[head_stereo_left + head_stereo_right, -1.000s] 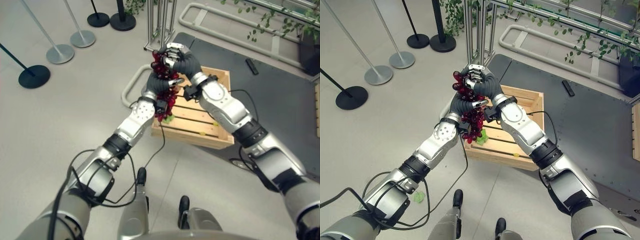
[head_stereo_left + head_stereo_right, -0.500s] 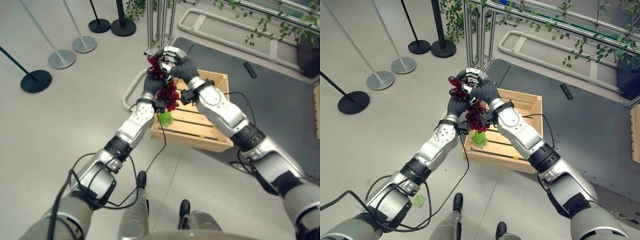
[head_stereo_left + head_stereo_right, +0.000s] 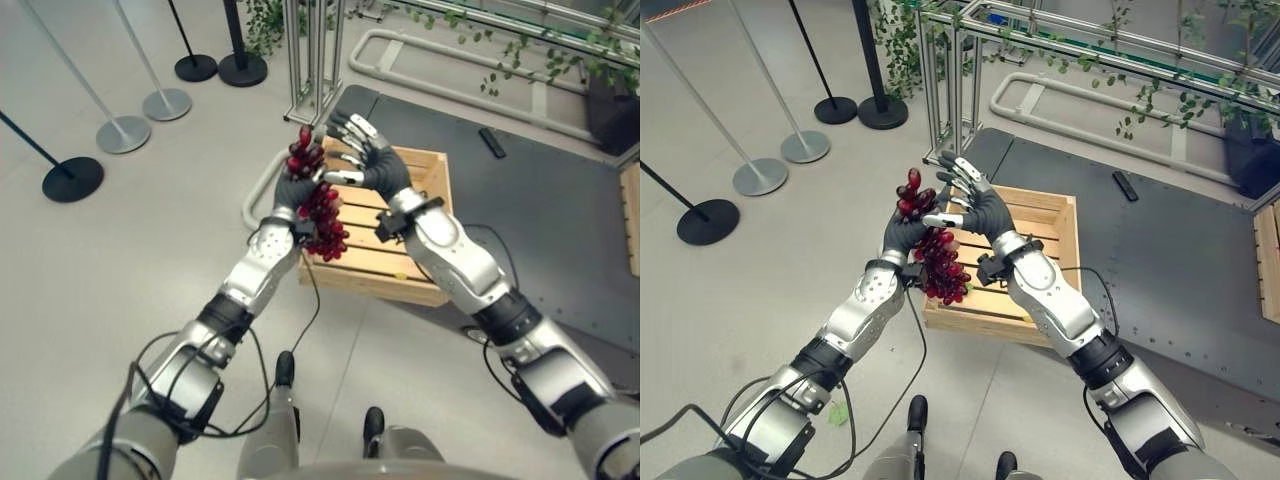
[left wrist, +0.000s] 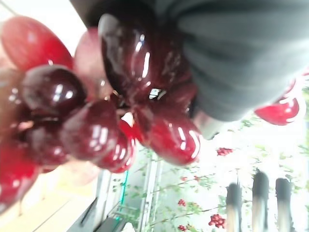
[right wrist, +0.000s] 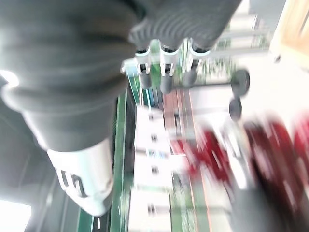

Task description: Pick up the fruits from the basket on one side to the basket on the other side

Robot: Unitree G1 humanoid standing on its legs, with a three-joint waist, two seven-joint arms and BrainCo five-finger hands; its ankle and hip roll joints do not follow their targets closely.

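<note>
A bunch of dark red grapes [image 3: 322,215] hangs in the air over the near left corner of a wooden slatted crate [image 3: 400,265]. My left hand [image 3: 293,190] is shut on the bunch, with grapes showing above and below its dark cover. The left wrist view has the grapes [image 4: 96,121] pressed right against the hand. My right hand [image 3: 980,210] is open with its fingers spread, just right of the bunch and apart from it. In the right wrist view its straight fingers [image 5: 164,72] point away, and the grapes [image 5: 270,154] are a red blur beside them.
The crate stands on the edge of a dark table top [image 3: 540,210] with a small black object [image 3: 491,142] lying on it. Stanchion bases [image 3: 122,134] stand at the far left. A metal frame [image 3: 315,60] and a white tube rail [image 3: 440,85] stand behind the crate.
My right hand has let go of the grapes and spread its fingers open. The left hand keeps the bunch. The green piece under the bunch is mostly hidden. The camera shifted slightly.
</note>
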